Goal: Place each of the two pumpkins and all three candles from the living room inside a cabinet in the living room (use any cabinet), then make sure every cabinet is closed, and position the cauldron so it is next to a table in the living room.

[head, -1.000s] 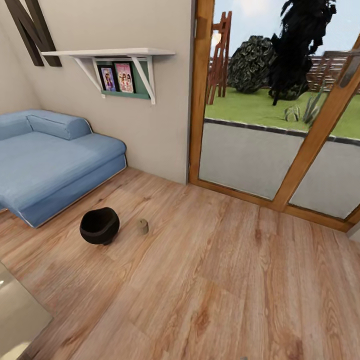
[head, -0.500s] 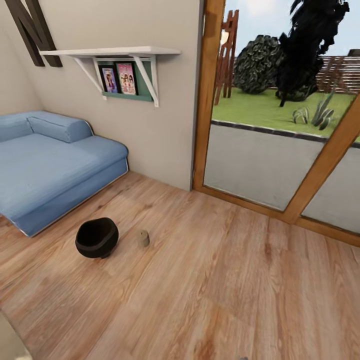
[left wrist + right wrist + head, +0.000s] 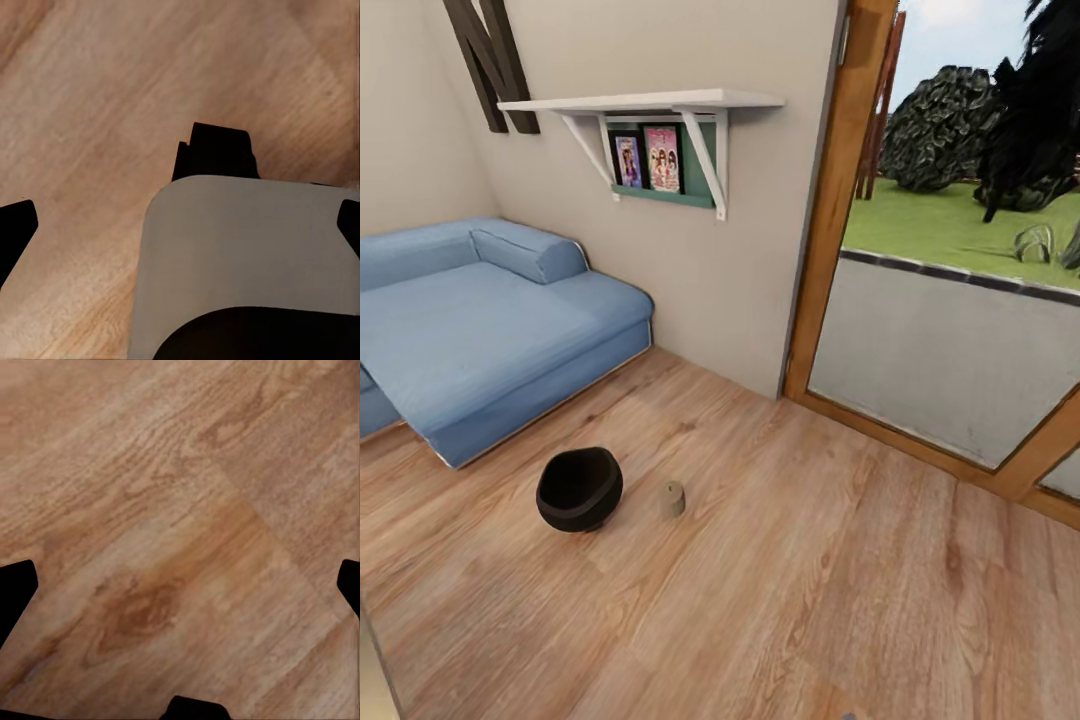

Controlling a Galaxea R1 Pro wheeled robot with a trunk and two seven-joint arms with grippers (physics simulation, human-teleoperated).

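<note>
Black cauldron [image 3: 579, 488] and one candle [image 3: 674, 498] sit on the floor [image 3: 810, 600] awaiting pickup, both claws spread wide, holding nothing.

We see a warm wood floor [image 3: 810, 580] and a pale wall [image 3: 740, 290]. A big blue sofa [image 3: 480, 340] sits in the corner. A white shelf [image 3: 650, 102] holds pictures [image 3: 648, 158]. A glass door [image 3: 960, 300] shows green grass [image 3: 950, 225] outside.

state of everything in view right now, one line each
cauldron: upright on the wood floor, near the sofa
candle: upright on the floor, beside the cauldron, apart from it
left gripper: open, empty
right gripper: open, empty, over bare floor
</note>
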